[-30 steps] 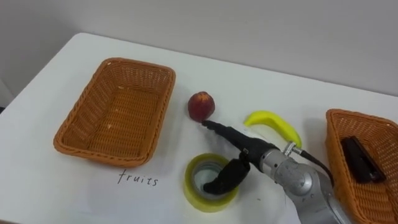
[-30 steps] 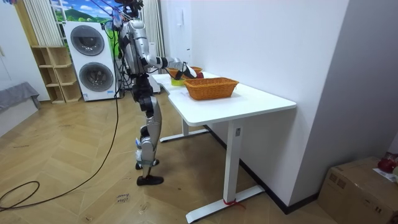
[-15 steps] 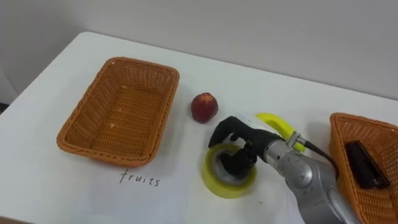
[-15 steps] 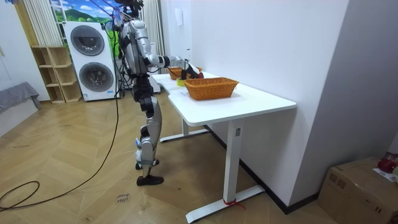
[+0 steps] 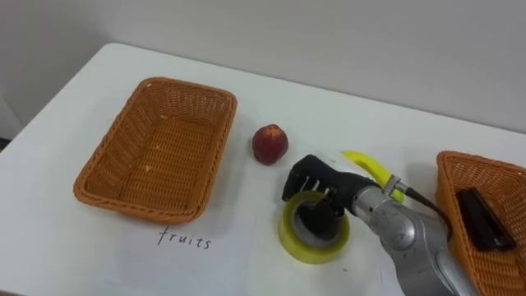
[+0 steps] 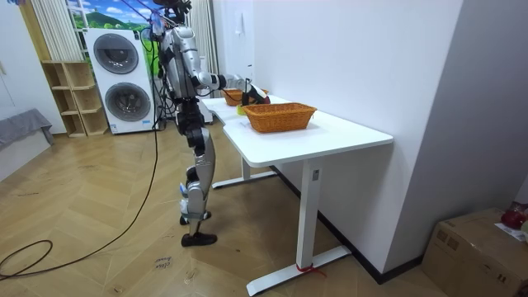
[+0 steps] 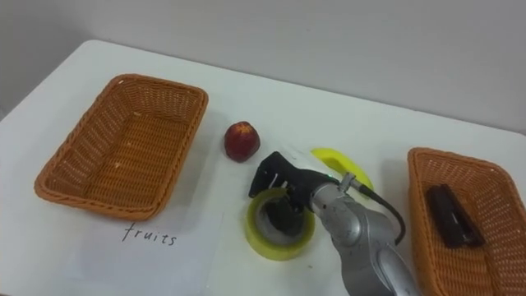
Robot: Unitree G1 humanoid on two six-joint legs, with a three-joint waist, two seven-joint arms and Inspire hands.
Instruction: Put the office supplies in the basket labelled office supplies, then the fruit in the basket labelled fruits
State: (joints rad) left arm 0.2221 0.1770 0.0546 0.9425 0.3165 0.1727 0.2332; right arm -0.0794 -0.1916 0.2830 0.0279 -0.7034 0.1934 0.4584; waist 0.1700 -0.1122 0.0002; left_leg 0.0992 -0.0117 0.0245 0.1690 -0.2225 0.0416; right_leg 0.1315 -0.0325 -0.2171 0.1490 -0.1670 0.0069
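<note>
Yellow tape roll (image 5: 316,248) sits on the table (image 5: 66,247) with the right hand (image 5: 316,182) clamped on it, fingers hooked over the far rim and into the hole. Peach (image 5: 269,143) is just up-left of the fingers and banana (image 5: 374,167) is right behind them. Left basket (image 5: 156,148) is well off left, right basket (image 5: 493,168) off right, holding a dark thing (image 5: 478,215).

White table (image 5: 49,238): wicker basket (image 5: 131,201) at left, handwritten label (image 5: 184,238) just before it; peach (image 5: 269,144), banana (image 5: 370,164), yellow tape roll (image 5: 312,244) mid-table; second wicker basket (image 5: 450,205) at right.
</note>
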